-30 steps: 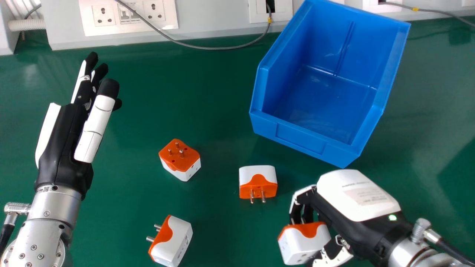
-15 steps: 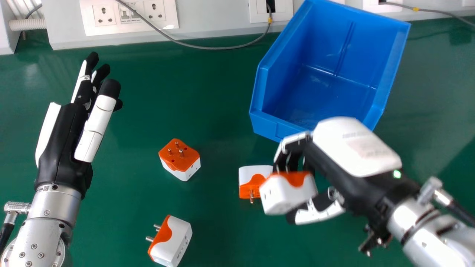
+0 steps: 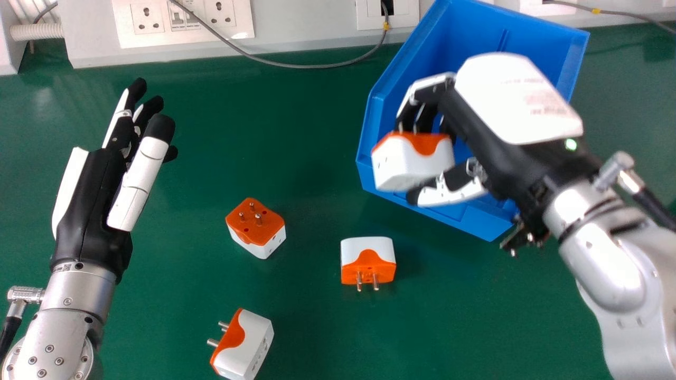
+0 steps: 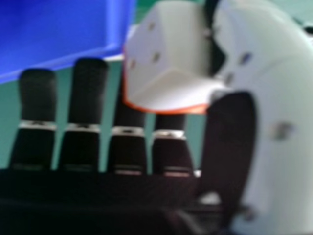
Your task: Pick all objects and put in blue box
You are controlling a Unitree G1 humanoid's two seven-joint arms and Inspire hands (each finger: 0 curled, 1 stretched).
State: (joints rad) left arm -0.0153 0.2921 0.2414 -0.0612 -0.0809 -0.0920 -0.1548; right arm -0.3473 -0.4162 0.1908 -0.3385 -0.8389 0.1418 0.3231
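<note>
Green table: there it is [image 3: 311,148], running past the head view's edges.
Blue box: sits here [image 3: 475,224], top cut off, its inside largely hidden by the hand.
Right hand: fingers and thumb clamp an adapter [image 3: 517,100]; box behind.
Left hand: at the view's left [image 3: 87,200], fingers straight.
Held adapter: in the grip [image 3: 412,163]; I can't tell if it's directly above the box.
Loose adapters: one pins-up [image 3: 256,227], one beside it [image 3: 368,258], one clipped by the bottom edge [image 3: 248,343].
</note>
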